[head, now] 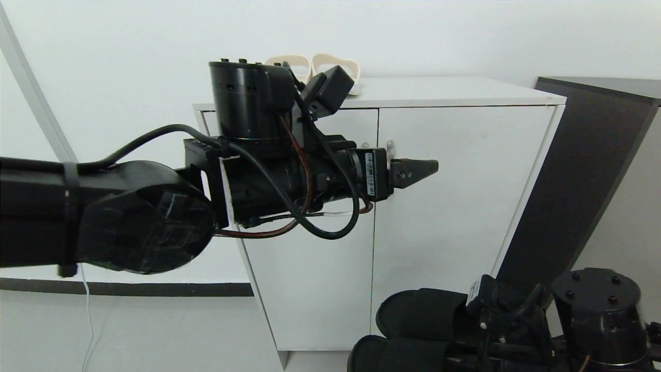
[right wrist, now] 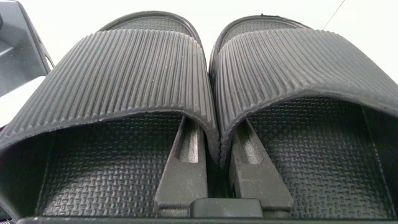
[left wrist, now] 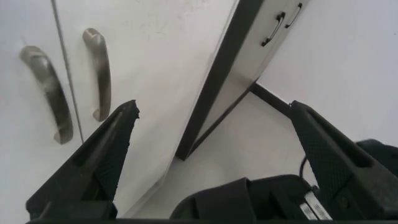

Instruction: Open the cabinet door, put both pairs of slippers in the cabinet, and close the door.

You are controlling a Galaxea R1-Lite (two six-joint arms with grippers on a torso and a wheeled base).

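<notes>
White wall behind, dark skirting strip along its foot, pale floor below; against it a white cabinet (head: 465, 206), both doors shut, flat matt panels with square edges; just beside it on the right, a dark grey cabinet (head: 583, 170). On the white top, near the wall, a pair of cream slippers (head: 315, 70), smooth moulded bands, side by side. Two slim bowed handles (left wrist: 99, 71) of brushed metal, close together either side of the door seam. Left gripper (left wrist: 214, 112) at handle height, near the handles but apart from them, released, tapered black fingers (left wrist: 93, 168) spread wide. Right gripper (right wrist: 214, 127) low in front of the right-hand door, clenched on the black slippers (right wrist: 143, 68), pinching the two inner strap walls together from inside; ribbed straps, diamond-embossed footbeds, a soft rubbery look.

Task barely begun by the look of it: doors unopened, neither pair inside. Risks, as a judgement: handles so close together, easy to hook both or the wrong one and jam the doors; smooth rounded metal, liable to slide out of a shallow pinch; right-hand door, on swinging out, probably straight into the black pair hanging in its path; soft straps in a thin pinch, prone to sag or twist loose on a jolt.
</notes>
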